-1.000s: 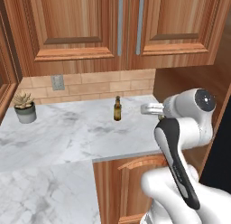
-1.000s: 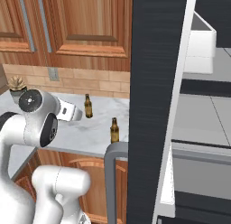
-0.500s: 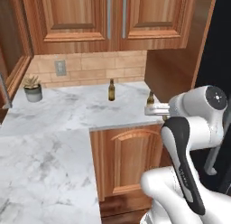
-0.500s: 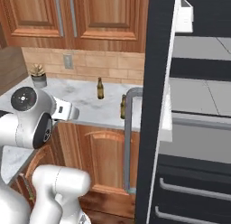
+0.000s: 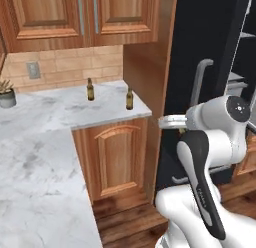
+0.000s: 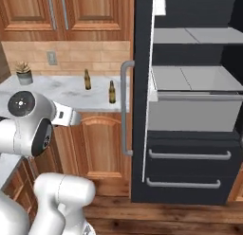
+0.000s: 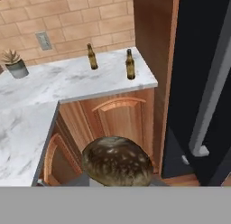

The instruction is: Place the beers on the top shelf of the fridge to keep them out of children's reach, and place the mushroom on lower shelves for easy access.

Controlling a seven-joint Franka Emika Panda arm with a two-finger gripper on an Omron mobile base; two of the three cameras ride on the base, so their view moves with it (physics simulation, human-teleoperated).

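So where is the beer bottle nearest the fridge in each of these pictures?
Left base view: right-hand bottle, by the counter's right edge.
Right base view: lower-right bottle, just left of the fridge handle.
Hand view: right-hand bottle, upper middle.
Shared landmark: the potted plant at the counter's far left.

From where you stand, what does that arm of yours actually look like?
The arm is glossy white with rounded, bulging shells. A black band runs down one link, and each big joint ends in a dark round cap with a small pale dot at its centre. No loose cables show on it.
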